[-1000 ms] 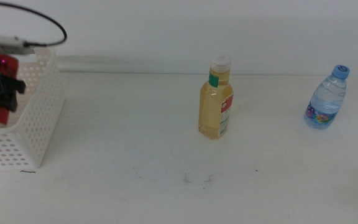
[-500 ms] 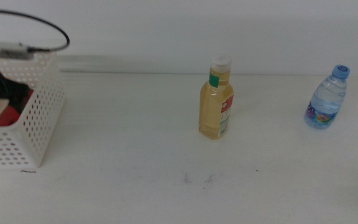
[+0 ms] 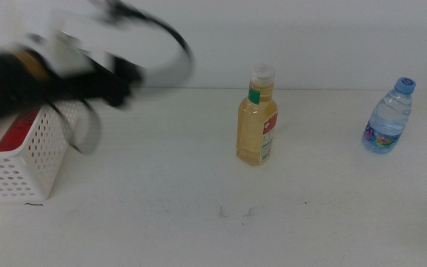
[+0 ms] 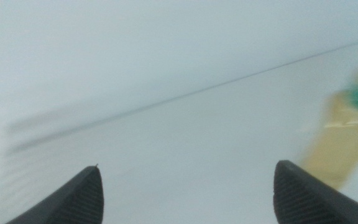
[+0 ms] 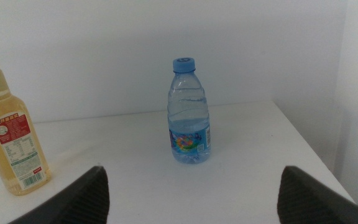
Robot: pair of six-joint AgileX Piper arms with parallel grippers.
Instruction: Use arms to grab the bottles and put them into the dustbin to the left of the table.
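Middle view: left arm [image 3: 50, 78] is a dark blur above the dustbin [image 3: 21, 174] at the table's [image 3: 161, 215] left edge, w/ black cable [image 3: 170, 44] arcing over it; the gripper itself can't be made out there. Red can [image 3: 10, 133] shows over the bin's rim, inside the bin. Yellow bottle [image 3: 258, 119] stands upright mid-table, water bottle [image 3: 388, 117] upright near the right edge, well apart from it.

Left wrist view fills the gap: left gripper [image 4: 188, 186] jaws spread wide, nothing btwn them, yellow bottle smeared off to one side.

Right arm isn't in the middle view. Right wrist view: right gripper [image 5: 191, 190] jaws wide apart, empty, facing the water bottle, yellow bottle beside it; both sharp, labels visible.
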